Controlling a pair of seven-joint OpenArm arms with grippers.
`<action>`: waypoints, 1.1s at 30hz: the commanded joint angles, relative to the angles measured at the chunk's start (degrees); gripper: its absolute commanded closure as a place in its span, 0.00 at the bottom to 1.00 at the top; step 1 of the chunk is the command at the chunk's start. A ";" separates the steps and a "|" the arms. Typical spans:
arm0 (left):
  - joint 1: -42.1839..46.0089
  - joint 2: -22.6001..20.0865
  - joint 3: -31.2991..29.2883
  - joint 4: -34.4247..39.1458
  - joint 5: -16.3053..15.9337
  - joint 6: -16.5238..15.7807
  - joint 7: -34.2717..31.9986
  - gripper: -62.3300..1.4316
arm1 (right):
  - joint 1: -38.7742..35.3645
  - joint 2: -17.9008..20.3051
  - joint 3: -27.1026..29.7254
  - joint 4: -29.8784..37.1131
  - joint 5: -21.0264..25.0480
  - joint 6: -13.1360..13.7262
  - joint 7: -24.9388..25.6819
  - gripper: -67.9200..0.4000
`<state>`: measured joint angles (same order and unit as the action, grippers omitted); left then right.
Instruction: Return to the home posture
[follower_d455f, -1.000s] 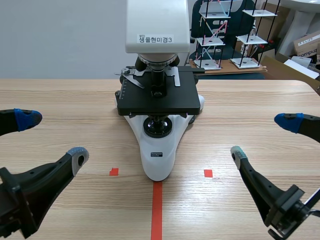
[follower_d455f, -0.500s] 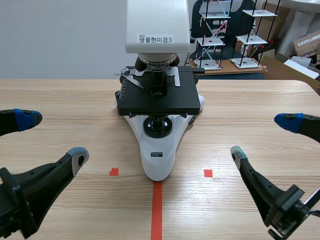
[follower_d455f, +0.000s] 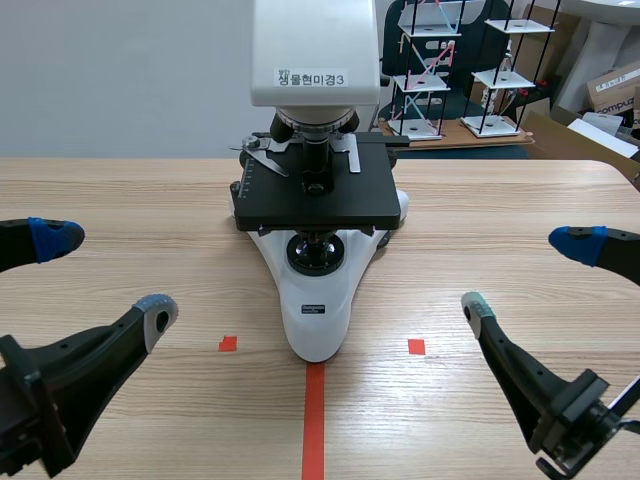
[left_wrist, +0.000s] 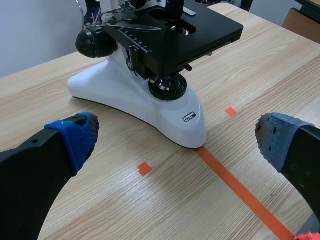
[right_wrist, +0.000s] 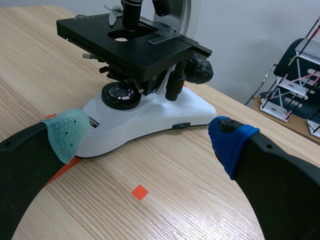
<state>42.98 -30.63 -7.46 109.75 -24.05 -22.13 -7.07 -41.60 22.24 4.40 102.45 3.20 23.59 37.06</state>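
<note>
Left gripper (follower_d455f: 105, 274) and right gripper (follower_d455f: 527, 274) hang wide open and empty, low over the wooden table (follower_d455f: 120, 200) on either side of the white microscope (follower_d455f: 315, 250), unmoved over the past second, suggesting the home posture is already reached.

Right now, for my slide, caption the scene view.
Microscope on table between left end effector and right end effector, both open.

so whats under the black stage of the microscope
Under the stage sits a round black light lens, set in the white base. The stage covers most of the parts fixed to its underside.
</note>
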 joint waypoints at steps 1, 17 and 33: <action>-0.15 0.15 0.33 0.72 -0.37 -0.11 -0.79 0.00 | 0.63 0.28 0.20 0.68 0.83 0.04 1.01 0.23; -0.15 0.15 0.33 0.72 -0.37 -0.11 -0.81 0.00 | 0.63 0.28 0.20 0.68 0.83 0.04 0.57 0.23; -0.15 0.15 0.33 0.72 -0.37 -0.11 -0.81 0.00 | 0.63 0.28 0.20 0.68 0.83 0.04 0.13 0.23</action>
<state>42.98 -30.63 -7.46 109.75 -24.05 -22.13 -7.07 -41.60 22.24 4.40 102.45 3.20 23.59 36.58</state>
